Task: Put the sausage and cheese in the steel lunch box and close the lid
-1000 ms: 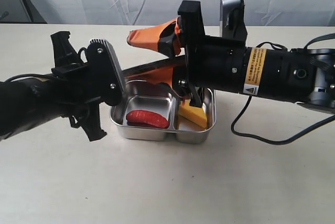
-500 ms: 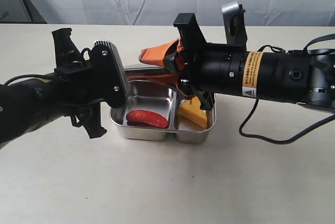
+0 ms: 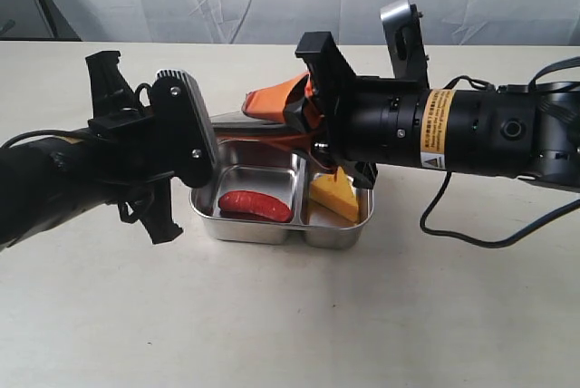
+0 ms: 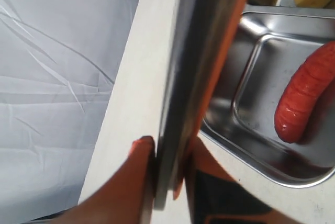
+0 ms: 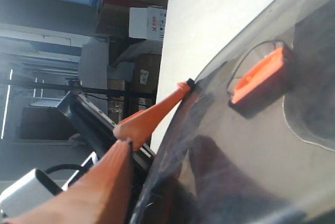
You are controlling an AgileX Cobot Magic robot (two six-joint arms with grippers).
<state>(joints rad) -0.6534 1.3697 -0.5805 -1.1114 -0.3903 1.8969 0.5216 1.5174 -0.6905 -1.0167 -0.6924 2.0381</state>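
Lid (image 4: 191, 56), tilted above far edge of box (image 3: 272, 236), rim clamped in jaws of left gripper (image 4: 167, 150) and right gripper (image 5: 157, 113), apparently for a level two-armed lowering; box on surface (image 3: 272, 315), sausage (image 3: 255, 206) in left compartment, cheese (image 3: 333, 198) in right, closing pending.

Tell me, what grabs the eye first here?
A black left arm and right arm meet over a shiny steel lunch box mid-table, the left gripper and right gripper pinching a smoky lid between them above its far edge. Inside, a red sausage lies in the left compartment and a yellow cheese wedge in the right.
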